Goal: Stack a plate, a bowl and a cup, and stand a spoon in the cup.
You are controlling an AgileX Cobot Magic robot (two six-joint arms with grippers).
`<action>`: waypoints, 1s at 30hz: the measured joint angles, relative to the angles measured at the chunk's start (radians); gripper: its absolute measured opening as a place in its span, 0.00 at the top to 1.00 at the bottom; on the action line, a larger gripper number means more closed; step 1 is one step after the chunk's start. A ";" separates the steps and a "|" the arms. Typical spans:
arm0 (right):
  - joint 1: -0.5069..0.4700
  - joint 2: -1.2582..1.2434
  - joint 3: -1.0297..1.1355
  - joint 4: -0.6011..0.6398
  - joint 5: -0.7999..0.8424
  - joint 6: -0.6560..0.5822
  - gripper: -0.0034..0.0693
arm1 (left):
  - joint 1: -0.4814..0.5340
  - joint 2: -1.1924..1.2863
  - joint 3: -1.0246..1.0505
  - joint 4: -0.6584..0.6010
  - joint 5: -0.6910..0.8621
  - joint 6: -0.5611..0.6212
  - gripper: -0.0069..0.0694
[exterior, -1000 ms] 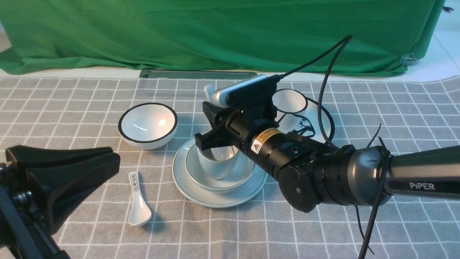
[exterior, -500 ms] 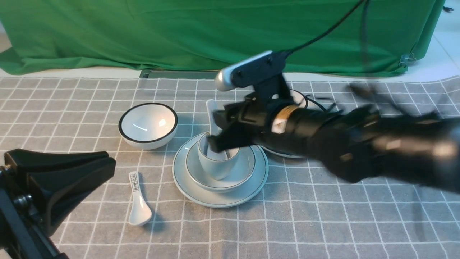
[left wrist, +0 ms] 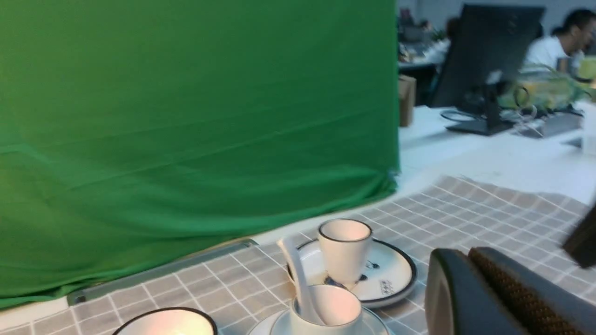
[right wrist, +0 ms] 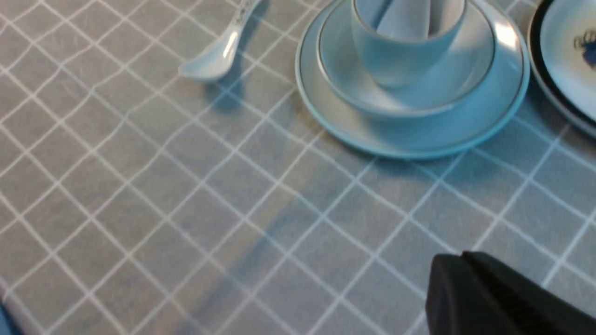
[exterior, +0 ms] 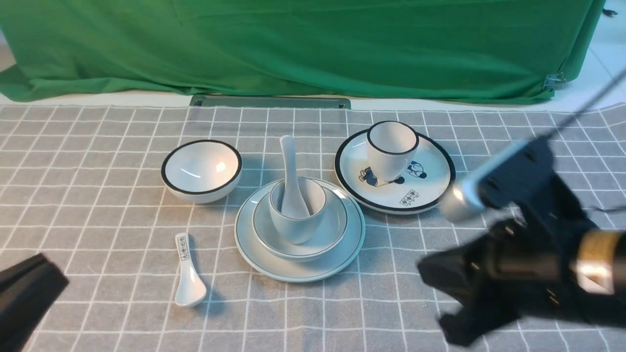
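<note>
Toward the near left corner of the tabletop (exterior: pixel 98 303) only a dark tip of the left gripper (exterior: pixel 27 288) shows, low and pulled back from where it sat a second ago; its jaws look closed together in the left wrist view, with nothing between them. Beyond it a black-rimmed bowl (exterior: pixel 201 170) sits empty, and a printed spoon (exterior: pixel 188 274) lies flat nearer the front edge, both unmoved.

At the middle of the tabletop the plate (exterior: pixel 299 266) carries the bowl (exterior: pixel 313 247), the bowl carries the cup (exterior: pixel 297 215), and the spoon (exterior: pixel 291 181) now stands free in the cup, its scoop down inside and its handle leaning toward the far edge. A second ago the right gripper was over the cup with the spoon; half a second ago it had let go and was drawing away. That release is the change that matters: by the look of it, every part of the task is done, and the stack sits steady with nothing touching it.

Right of the stack a cartoon plate (exterior: pixel 430 193) holds a black-rimmed cup (exterior: pixel 391 146), no longer hidden by the arm.

Toward the near right corner the right gripper (exterior: pixel 455 303) has swung well clear, blurred with motion, forearm roughly level and pointing left, wrist camera on top. Its jaws hold nothing, but whether they are apart I cannot tell
</note>
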State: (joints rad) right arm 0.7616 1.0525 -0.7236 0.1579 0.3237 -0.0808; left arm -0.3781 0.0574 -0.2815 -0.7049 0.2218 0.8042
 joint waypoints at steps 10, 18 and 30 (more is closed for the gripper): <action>0.000 -0.115 0.049 0.000 0.011 0.020 0.87 | 0.000 -0.026 0.100 0.113 0.042 0.000 0.89; -0.001 -0.115 0.049 -0.018 -0.020 0.020 0.83 | 0.000 -0.026 0.129 0.124 0.058 0.000 0.89; -0.448 -0.568 0.403 -0.115 -0.135 -0.015 0.93 | -0.001 -0.026 0.129 0.141 0.068 0.000 0.89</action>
State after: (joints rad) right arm 0.3138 0.4840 -0.3203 0.0433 0.1883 -0.0959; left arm -0.3794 0.0319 -0.1528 -0.5634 0.2896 0.8042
